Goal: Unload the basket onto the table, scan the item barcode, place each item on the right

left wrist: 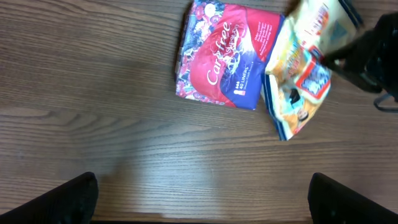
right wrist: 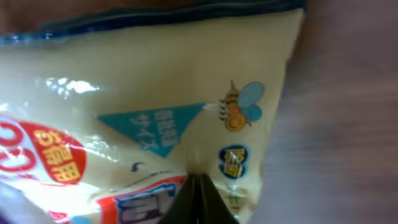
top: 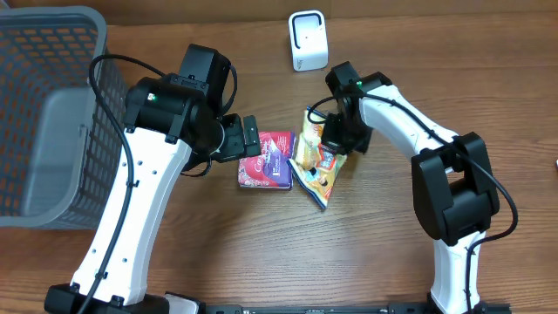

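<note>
A yellow snack bag [top: 312, 161] lies at the table's middle, its upper end under my right gripper [top: 336, 139], which is shut. In the right wrist view the dark fingertips [right wrist: 199, 199] meet over the printed face of the yellow bag [right wrist: 155, 93]. A red pack [top: 266, 161] lies flat just left of the bag. My left gripper [top: 253, 139] hovers at the pack's left side, wide open and empty. In the left wrist view its gripper [left wrist: 202, 199] is over bare wood, with the red pack [left wrist: 221, 56] and yellow bag [left wrist: 301, 74] ahead. A white scanner [top: 308, 40] stands at the back.
A large grey mesh basket [top: 44, 113] fills the far left of the table. The right arm's black gripper [left wrist: 367, 56] shows at the upper right of the left wrist view, beside the bag. No barcode is visible in any view.
</note>
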Motion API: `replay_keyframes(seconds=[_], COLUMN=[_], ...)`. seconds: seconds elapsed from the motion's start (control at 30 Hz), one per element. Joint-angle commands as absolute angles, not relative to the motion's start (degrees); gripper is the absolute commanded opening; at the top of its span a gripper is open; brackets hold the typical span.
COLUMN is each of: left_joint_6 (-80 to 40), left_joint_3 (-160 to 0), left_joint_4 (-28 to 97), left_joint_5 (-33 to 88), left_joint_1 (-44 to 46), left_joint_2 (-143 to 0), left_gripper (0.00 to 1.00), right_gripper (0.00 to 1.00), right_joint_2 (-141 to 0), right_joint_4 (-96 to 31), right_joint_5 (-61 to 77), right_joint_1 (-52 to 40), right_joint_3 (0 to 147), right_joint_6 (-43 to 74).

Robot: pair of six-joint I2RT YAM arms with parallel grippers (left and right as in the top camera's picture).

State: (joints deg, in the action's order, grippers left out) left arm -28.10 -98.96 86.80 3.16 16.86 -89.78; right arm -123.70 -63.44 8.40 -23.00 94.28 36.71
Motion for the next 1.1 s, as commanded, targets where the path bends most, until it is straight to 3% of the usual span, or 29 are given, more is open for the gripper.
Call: replay_keyframes(seconds=[0.0, 0.23, 0.57, 0.63, 0.87, 1.07], left_joint_6=[-27.20, -27.20, -27.20, -27.20, -27.20, -27.20], left_joint_3=[-99.74, -99.74, -99.74, -99.74, -99.74, -99.74], left_joint_4=[86.72, 86.72, 86.72, 86.72, 86.70, 86.72], left_joint_5=[2.74, 2.74, 2.74, 2.74, 2.74, 2.74], left_joint_1=[16.91, 16.91, 16.91, 16.91, 16.91, 16.91], left_joint_2=[-89.14, -89.14, -89.14, -89.14, -89.14, -89.14], left_gripper=[1.00, 1.00, 1.00, 1.00, 1.00, 1.00], right_gripper=[0.04, 0.07, 0.08, 0.04, 0.04, 0.04], right_joint_2=[-122.17, -122.32, -122.48, -122.48, -122.45, -122.34], right_joint_4=[-70.28, -77.01, -61.08, -60.07, -65.12, -77.71], right_joint_5=[1.13, 10.24, 10.41, 10.70, 1.80, 3.09], right_joint_1=[-21.96, -23.42, -30.79, -30.55, -19.05, -10.26], right_joint_3=[101.69, 107.02, 87.57, 86.59, 95.46, 108.77], right_joint_6=[36.03, 26.30, 33.26, 33.26, 31.35, 24.93])
